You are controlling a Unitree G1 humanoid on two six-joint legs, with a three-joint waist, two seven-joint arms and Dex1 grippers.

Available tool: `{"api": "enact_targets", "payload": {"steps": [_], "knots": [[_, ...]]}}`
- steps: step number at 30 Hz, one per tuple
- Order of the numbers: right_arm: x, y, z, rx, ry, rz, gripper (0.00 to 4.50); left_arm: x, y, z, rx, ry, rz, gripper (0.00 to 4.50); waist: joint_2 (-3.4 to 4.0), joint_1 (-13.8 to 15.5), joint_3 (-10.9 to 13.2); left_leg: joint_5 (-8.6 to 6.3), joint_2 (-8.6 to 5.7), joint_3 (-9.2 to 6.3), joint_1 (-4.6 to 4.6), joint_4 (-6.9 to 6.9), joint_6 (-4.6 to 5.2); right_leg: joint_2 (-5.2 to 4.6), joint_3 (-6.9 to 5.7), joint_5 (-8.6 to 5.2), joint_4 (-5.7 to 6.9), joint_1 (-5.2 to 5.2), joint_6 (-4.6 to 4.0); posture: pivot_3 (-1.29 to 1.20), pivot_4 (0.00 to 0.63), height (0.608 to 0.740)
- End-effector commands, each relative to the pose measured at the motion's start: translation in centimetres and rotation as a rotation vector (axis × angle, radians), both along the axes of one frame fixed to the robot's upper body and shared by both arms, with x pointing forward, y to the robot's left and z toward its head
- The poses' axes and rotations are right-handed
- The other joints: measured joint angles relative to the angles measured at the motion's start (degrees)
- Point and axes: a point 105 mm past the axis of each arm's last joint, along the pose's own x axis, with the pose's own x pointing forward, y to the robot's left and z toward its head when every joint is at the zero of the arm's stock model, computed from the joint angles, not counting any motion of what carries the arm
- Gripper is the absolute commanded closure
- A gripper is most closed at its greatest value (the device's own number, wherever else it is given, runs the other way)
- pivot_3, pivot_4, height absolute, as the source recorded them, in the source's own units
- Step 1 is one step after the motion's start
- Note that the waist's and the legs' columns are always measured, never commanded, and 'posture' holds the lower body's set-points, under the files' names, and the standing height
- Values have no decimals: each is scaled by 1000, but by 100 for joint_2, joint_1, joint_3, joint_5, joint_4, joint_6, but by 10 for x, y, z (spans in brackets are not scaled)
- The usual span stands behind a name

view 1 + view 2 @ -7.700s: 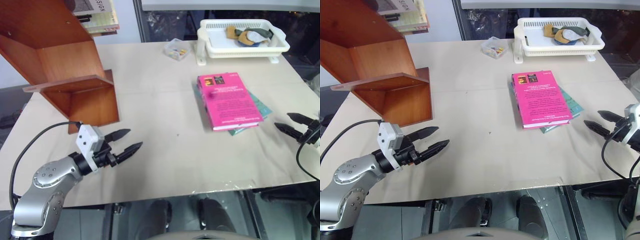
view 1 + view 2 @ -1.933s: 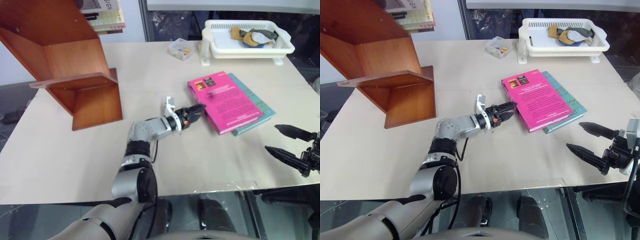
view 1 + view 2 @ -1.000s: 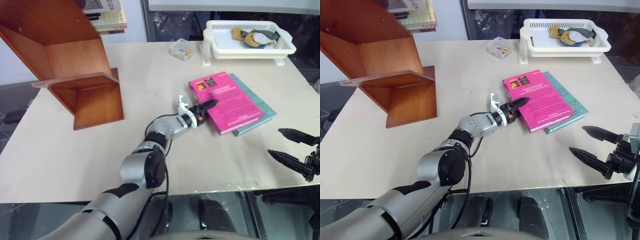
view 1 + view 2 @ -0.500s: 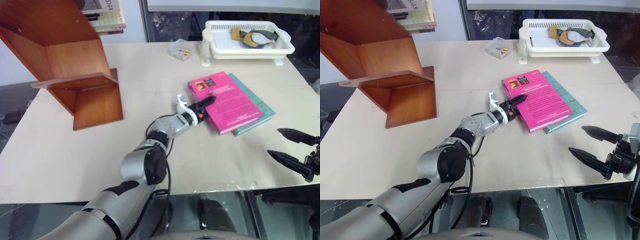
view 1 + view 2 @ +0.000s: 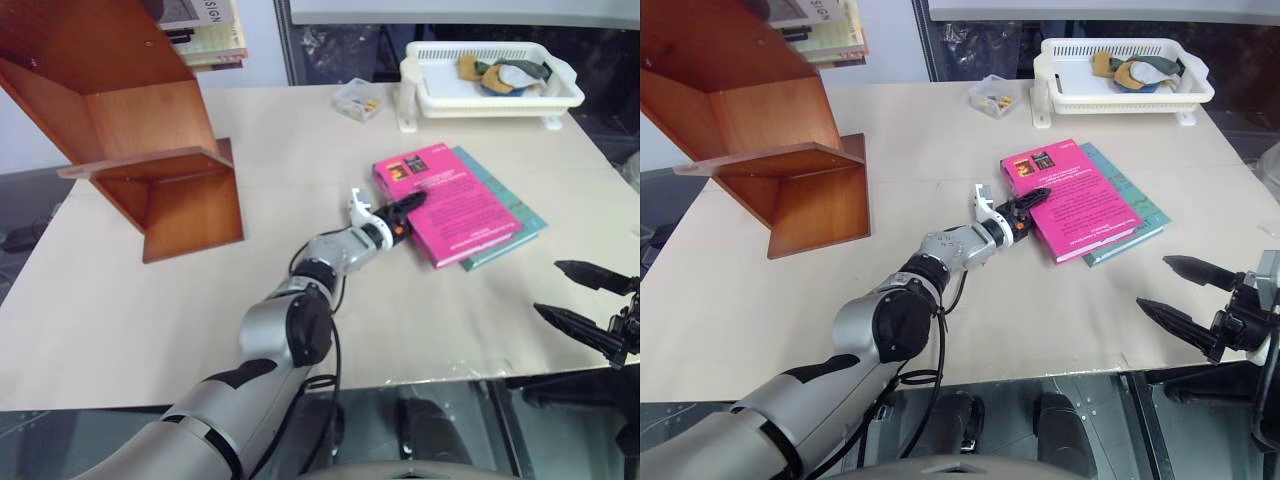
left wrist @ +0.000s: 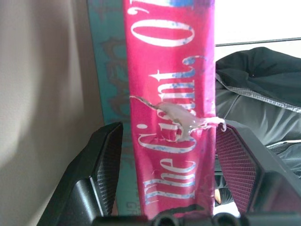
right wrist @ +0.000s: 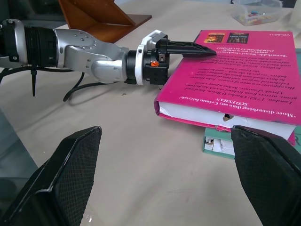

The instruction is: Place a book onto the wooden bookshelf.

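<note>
The pink book (image 5: 455, 205) lies flat on a teal book (image 5: 522, 216) at the table's right middle. My left gripper (image 5: 412, 203) reaches level to its near left edge. One finger lies over the cover and the other goes under that edge. In the left wrist view the pink spine (image 6: 169, 70) with white lettering stands between the two black fingers (image 6: 106, 155). A thin strip of the teal book shows beside one of them. The wooden bookshelf (image 5: 120, 110) stands at the far left. My right gripper (image 5: 1152, 281) hovers open and empty by the table's front right edge.
A white basket tray (image 5: 480, 102) with small items stands at the back right, and a small clear box (image 5: 357, 98) sits next to it. Pale books (image 5: 205, 25) lean behind the shelf. Bare tabletop lies between the shelf and the books.
My left arm has reached from the front left across to the pink book, and in the last second its fingers settled around the spine edge. My right gripper has moved and risen; it and the book are still now.
</note>
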Motion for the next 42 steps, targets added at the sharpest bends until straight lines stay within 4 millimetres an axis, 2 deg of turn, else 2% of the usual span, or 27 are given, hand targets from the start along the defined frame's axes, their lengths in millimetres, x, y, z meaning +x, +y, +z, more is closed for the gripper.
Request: {"api": "enact_targets", "payload": {"steps": [1,3,12,16,18,20,23,27,31,35,38,40,42], "knots": [[-1,1,11,-21,-59,5,0,4,5,4,-3,-20,21,2515,0,-3,0,0,0,1,0,0,0,1,1,0,1,0,0,0,150,740],[0,1,11,-22,-58,6,0,5,5,10,-10,-39,18,3276,-2,3,1,0,1,0,0,1,0,2,0,0,3,0,0,0,150,740],[1,2,9,-22,-56,8,0,8,15,28,-59,-105,1,3276,-7,5,4,1,1,0,-3,3,-1,2,0,0,3,-3,0,0,150,740],[2,4,8,-20,-58,13,0,9,21,43,-107,-157,-8,3276,-8,8,5,1,0,-1,-5,3,-2,2,0,0,3,-3,0,0,150,740],[3,4,8,-20,-58,15,0,10,24,55,-146,-192,-14,3276,-10,12,6,2,0,-2,-6,3,-4,1,0,0,3,-4,0,0,150,740],[4,5,8,-19,-58,21,0,8,25,76,-176,-266,-24,3276,-12,12,8,3,1,-3,-8,3,-5,1,-1,0,2,-4,0,0,150,740],[7,6,8,-18,-59,28,0,2,26,100,-103,-426,-21,3276,-15,9,11,11,2,-4,-15,4,-19,-1,-1,0,1,-10,0,0,150,740],[9,6,8,-20,-58,38,0,-14,31,128,76,-706,51,3276,-14,18,10,12,2,-4,-15,1,-22,-5,2,0,-6,-10,-1,0,150,740],[13,7,8,-19,-61,47,0,-37,29,149,419,-1130,114,3276,-14,30,10,12,2,-3,-16,0,-23,-5,4,1,-10,-10,-2,0,150,740],[16,8,9,-19,-63,61,0,-54,23,152,721,-1456,113,3276,-13,46,9,12,0,-3,-16,0,-22,-6,3,2,-13,-7,-3,0,150,740],[18,9,8,-18,-61,75,0,-65,21,151,1072,-1801,112,3276,-13,42,9,11,-1,-2,-16,-1,-21,-7,4,1,-18,-6,-3,0,150,740],[20,11,8,-16,-58,86,0,-64,26,151,1331,-1992,93,3276,-13,26,9,10,0,0,-16,-6,-20,-6,6,2,-22,-6,-3,0,150,740],[21,12,8,-14,-57,95,0,-61,32,155,1473,-2078,89,3276,-13,27,9,2,2,0,-16,-8,-5,-4,6,1,-23,-6,-3,0,150,740]]}}
